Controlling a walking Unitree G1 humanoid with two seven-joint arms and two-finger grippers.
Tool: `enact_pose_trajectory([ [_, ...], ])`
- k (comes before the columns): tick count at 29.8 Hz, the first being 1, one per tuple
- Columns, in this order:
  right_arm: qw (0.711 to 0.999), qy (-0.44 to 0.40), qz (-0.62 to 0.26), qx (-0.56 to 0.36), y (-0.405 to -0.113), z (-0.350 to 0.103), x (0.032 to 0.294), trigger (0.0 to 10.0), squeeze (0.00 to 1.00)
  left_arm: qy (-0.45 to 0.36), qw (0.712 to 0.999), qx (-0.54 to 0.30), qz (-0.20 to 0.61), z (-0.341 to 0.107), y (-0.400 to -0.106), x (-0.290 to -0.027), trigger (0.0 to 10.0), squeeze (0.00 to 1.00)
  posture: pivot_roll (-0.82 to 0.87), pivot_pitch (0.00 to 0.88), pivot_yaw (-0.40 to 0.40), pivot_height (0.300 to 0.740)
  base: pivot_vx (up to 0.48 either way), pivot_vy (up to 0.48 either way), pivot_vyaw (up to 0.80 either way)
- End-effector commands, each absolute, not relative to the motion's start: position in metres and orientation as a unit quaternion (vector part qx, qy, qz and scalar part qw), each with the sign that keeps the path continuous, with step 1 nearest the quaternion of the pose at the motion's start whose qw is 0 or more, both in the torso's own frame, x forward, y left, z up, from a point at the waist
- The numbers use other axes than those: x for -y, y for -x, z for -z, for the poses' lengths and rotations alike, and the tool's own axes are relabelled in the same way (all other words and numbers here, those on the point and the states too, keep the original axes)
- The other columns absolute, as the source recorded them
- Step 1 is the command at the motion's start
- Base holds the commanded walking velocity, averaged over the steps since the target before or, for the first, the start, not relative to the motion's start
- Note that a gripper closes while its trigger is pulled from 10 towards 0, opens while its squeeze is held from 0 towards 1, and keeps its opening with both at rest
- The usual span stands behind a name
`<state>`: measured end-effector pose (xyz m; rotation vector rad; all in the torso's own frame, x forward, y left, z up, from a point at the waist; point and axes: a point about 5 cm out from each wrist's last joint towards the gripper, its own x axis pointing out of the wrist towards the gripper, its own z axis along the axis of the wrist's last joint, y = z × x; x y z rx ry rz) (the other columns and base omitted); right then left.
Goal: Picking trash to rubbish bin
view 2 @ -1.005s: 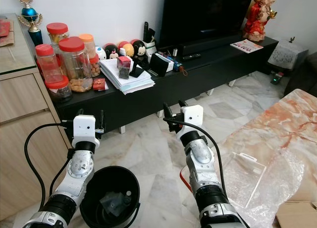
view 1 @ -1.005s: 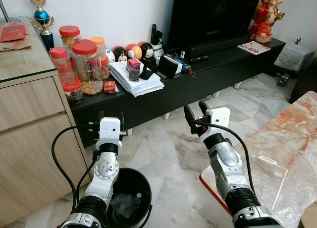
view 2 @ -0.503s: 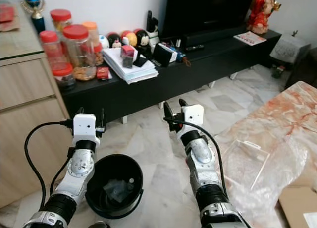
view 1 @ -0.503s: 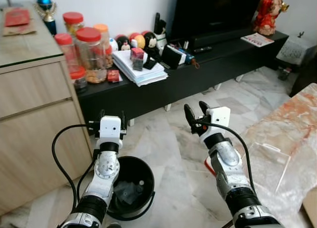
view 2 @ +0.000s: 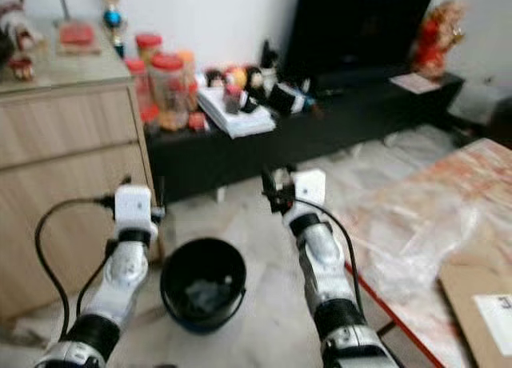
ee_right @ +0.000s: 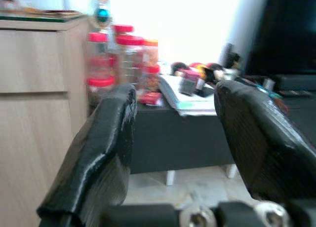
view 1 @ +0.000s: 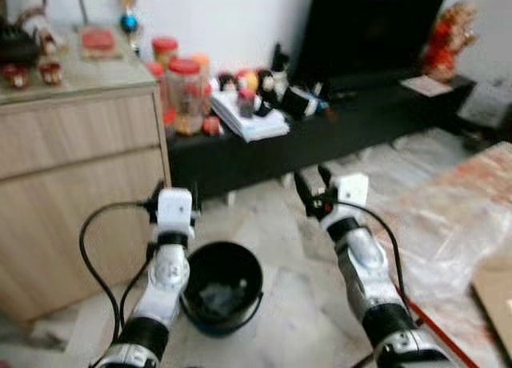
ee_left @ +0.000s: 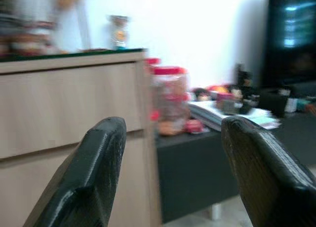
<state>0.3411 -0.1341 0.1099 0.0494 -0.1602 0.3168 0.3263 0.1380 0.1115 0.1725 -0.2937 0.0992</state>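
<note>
Fingers on both grippers spread wide, nothing between them. Left gripper (view 1: 175,198) hangs above the far-left rim of the rubbish bin (view 1: 223,290), pointing at the wooden cabinet (view 1: 80,176). Right gripper (view 1: 312,190) is up over the floor (view 1: 264,224), aimed at the low black TV stand (view 1: 336,128). Wrist views confirm it: left fingers (ee_left: 84,187) and right fingers (ee_right: 98,153) frame only furniture.

Bin sits on the floor between the two arms, near the cabinet's front corner. Black, round, wire bail handle, with crumpled grey trash (view 1: 220,296) already in the bottom. Head views are blurred, so I can't tell what that trash is.

Next candidate, my guess: the clear plastic sheet (view 1: 448,240) draped over the near-left corner of the marble table (view 1: 488,168). It should be very light, limp and slippery, crinkling rather than holding shape. A flat pinch will likely slide off; better to bunch a fold at the loose edge hanging by the table corner and close fully. Expect it to trail and catch air, so carry it low over the bin before release. No breakage risk.
</note>
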Motion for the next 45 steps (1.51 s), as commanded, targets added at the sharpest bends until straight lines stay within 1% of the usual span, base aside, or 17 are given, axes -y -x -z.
enact_pose_trajectory([
  [1, 0.984, -0.028, -0.157, 0.078, -0.3401, -0.1082, 0.1334, 10.0, 0.0, -0.086, 0.986, 0.133, -0.048, -0.1047, -0.3232, -0.1386, 10.0, 0.0, 0.19, 0.0, -0.122, 0.74, 0.0, 0.0, 0.0],
  [37, 0.983, -0.029, -0.163, 0.078, -0.3391, -0.1069, 0.131, 10.0, 0.0, -0.085, 0.986, 0.133, -0.046, -0.1044, -0.3227, -0.1374, 10.0, 0.0, 0.19, 0.0, -0.13, 0.74, 0.0, 0.0, 0.0],
  [45, 0.982, -0.031, -0.168, 0.077, -0.3376, -0.1061, 0.1272, 10.0, 0.0, -0.084, 0.986, 0.134, -0.048, -0.1056, -0.3233, -0.1381, 10.0, 0.0, 0.19, 0.0, -0.131, 0.74, 0.0, 0.0, 0.0],
])
